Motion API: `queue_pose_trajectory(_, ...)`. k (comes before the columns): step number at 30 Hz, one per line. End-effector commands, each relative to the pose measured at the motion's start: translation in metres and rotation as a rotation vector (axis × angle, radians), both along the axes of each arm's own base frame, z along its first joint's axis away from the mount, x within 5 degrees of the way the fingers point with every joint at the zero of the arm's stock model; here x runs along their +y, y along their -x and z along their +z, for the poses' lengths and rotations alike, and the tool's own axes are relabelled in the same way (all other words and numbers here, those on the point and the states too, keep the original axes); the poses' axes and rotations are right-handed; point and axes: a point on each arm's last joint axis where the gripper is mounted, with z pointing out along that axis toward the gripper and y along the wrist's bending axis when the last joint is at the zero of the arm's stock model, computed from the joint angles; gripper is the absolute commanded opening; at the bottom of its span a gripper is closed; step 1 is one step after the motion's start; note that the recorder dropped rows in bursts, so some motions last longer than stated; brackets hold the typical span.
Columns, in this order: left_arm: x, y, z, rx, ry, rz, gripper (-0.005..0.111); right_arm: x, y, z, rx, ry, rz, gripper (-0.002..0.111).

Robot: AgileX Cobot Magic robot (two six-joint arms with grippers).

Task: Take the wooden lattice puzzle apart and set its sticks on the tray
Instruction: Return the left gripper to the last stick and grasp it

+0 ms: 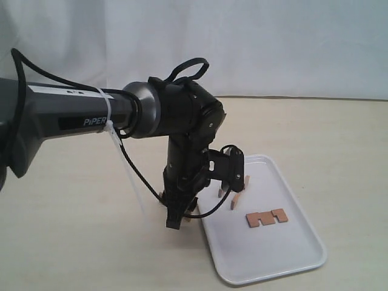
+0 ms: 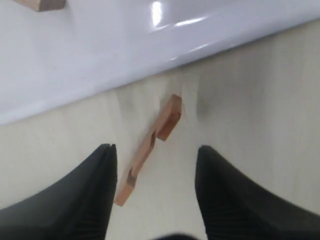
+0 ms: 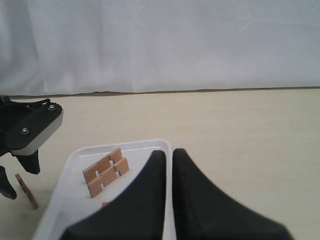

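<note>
One stick (image 2: 169, 116) lies on the desk (image 2: 260, 95) just outside the tray (image 2: 75, 65) rim, with bare desk on either side. Left gripper (image 2: 155, 148) points down, fingers spread astride it. Three sticks (image 3: 105, 172) lie on the tray. Right gripper (image 3: 168, 152) is pressed together.

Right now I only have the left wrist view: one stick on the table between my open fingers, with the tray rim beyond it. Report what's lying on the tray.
Observer: Two sticks lie flat, side by side, near the far end of the tray.
Operator: Now check the right arm.
Observer: The right fingers are shut, with nothing between them.
Operator: Look for a fourth stick.
Observer: A brown piece peeks out on the tray behind the right fingers. It's mostly hidden, but it's a stick.
</note>
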Motion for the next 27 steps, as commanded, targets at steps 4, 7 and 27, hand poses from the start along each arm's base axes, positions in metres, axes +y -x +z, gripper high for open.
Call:
queue_pose_trajectory(4,0.000,0.002,0.001,0.028,-0.007,-0.023,0.046,0.000,0.000,-0.001,0.002,0.015,0.002,0.005)
queue_pose_trajectory(7,0.001,0.002,-0.003,0.041,-0.022,-0.022,0.046,0.000,0.000,-0.001,0.002,0.015,0.002,0.005)
queue_pose_trajectory(27,0.001,-0.004,-0.027,0.019,-0.062,-0.052,0.000,0.000,0.000,-0.001,0.002,0.015,0.002,0.005)
